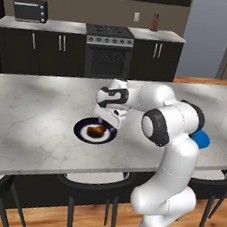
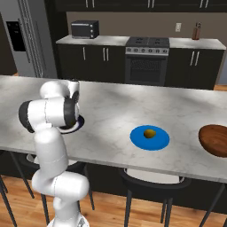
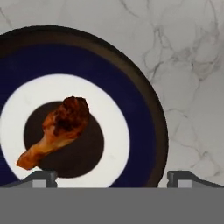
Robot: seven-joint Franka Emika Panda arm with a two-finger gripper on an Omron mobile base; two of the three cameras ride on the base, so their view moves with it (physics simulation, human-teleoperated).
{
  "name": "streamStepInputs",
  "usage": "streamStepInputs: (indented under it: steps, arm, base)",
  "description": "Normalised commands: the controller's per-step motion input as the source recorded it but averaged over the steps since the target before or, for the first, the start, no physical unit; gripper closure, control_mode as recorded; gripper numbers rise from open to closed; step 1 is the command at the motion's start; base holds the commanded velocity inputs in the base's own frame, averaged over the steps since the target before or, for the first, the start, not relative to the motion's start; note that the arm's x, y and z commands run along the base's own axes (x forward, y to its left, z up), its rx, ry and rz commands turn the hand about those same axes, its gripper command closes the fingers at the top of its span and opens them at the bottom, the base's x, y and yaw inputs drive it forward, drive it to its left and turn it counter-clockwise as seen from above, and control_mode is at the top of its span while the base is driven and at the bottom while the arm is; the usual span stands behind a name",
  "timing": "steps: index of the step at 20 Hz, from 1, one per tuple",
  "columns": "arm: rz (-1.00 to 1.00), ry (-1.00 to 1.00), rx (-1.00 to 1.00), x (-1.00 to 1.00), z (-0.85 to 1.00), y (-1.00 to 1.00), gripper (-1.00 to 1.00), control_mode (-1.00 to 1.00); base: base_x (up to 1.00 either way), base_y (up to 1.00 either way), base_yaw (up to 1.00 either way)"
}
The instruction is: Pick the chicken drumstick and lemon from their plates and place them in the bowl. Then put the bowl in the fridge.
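The reddish-brown chicken drumstick (image 3: 59, 129) lies on the dark, white-ringed centre of the dark navy plate (image 3: 144, 122) on the marble island. My gripper (image 3: 113, 178) hovers just above the plate, open, with one fingertip (image 3: 43, 177) beside the drumstick's thin end and the other past the plate's rim. From the left base view the gripper (image 1: 106, 125) hangs over the drumstick (image 1: 97, 130) on the navy plate (image 1: 83, 132). The lemon (image 2: 150, 132) rests on the bright blue plate (image 2: 150, 142). The brown wooden bowl (image 2: 215, 139) sits at the island's right end. The grey fridge (image 2: 22, 40) stands far left.
Behind the island runs a dark cabinet row with a stove (image 1: 108, 49) and a toaster oven (image 1: 30, 10). Black stools (image 1: 94, 186) stand along the island's near edge. My arm's elbow (image 1: 172, 125) covers most of the blue plate (image 1: 202, 140) in the left base view.
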Motion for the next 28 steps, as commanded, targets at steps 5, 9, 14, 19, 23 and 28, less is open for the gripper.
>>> streamStepInputs:
  steps: [5, 9, 14, 19, 23, 28]
  arm:
    - [0.0, -0.08, 0.0, 0.23, -0.3, 0.16, -1.0, -1.0]
    - [0.0, -0.07, 0.0, 0.29, -0.26, 0.12, -1.0, -1.0]
    - [0.0, -0.02, 0.0, 0.31, -0.25, 0.02, -1.0, -1.0]
    - [0.0, 0.0, 0.0, 0.22, -0.22, 0.0, -1.0, -1.0]
    - [0.0, -0.02, 0.0, 0.18, -0.16, 0.0, -1.0, -1.0]
    - [0.0, -0.04, 0.0, 0.04, -0.17, 0.09, -1.0, -1.0]
  base:
    - [0.0, 0.0, 0.0]
    - [0.0, 0.0, 0.0]
    - [0.0, 0.0, 0.0]
    - [0.0, 0.0, 0.0]
    - [0.0, 0.0, 0.0]
    - [0.0, 0.0, 0.0]
